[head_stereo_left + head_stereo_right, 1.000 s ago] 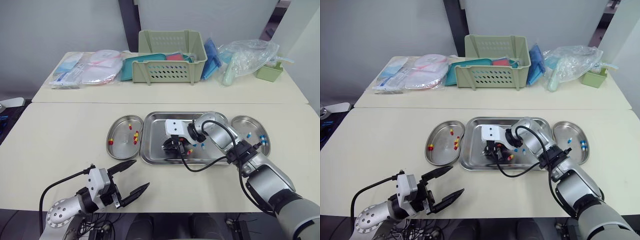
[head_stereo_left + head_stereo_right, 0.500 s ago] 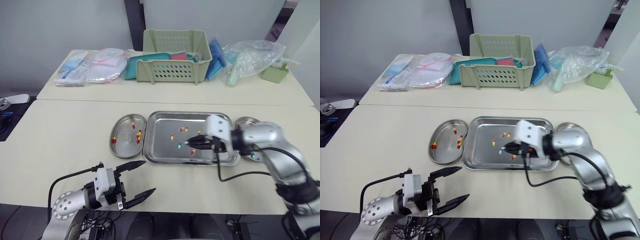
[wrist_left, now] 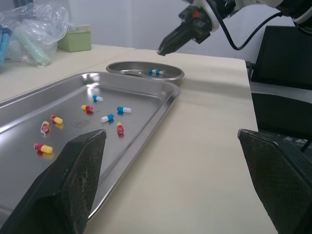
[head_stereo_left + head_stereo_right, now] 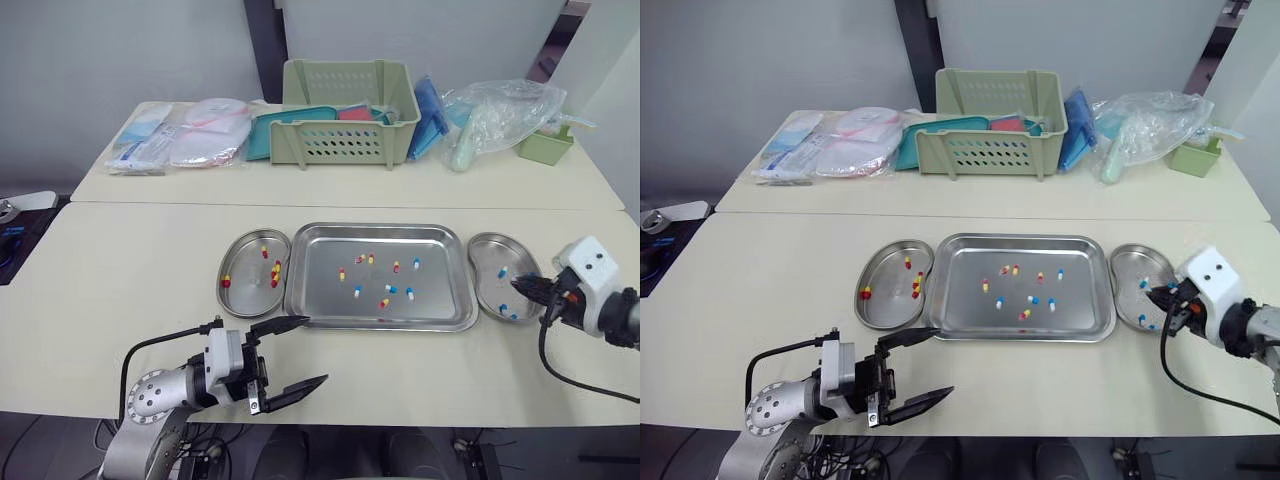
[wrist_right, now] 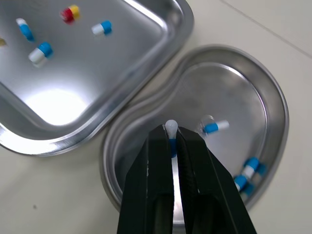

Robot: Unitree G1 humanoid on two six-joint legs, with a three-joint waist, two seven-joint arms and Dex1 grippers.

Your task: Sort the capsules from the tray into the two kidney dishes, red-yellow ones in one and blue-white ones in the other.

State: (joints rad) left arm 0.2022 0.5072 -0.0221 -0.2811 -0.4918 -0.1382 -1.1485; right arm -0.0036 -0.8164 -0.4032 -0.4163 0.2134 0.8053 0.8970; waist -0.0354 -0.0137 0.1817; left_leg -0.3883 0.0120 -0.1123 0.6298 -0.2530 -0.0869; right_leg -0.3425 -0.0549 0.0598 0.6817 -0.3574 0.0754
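Note:
The steel tray [image 4: 375,229] lies mid-table with several red-yellow and blue-white capsules [image 4: 384,291] scattered in it. To its left, the left kidney dish [image 4: 240,292] holds several red-yellow capsules [image 4: 273,270]. On the other side, the right kidney dish [image 4: 489,248] holds several blue-white capsules [image 5: 246,169]. My right gripper [image 4: 518,285] hangs over that dish's near-right part, shut on a blue-white capsule [image 5: 170,128] whose white end pokes out at the fingertips. My left gripper [image 4: 314,350] is wide open and holds nothing, low by the table's front edge, short of the tray.
At the back of the table stand a green basket [image 4: 347,115], flat plastic packets [image 4: 180,135], a clear bag [image 4: 495,115] and a small green box [image 4: 546,145]. A seam [image 4: 200,204] runs across the table behind the tray.
My right gripper left the tray's middle and swung right, carrying a blue-white capsule over the right kidney dish. The camera view barely shifted. The left gripper stays open near the front edge.

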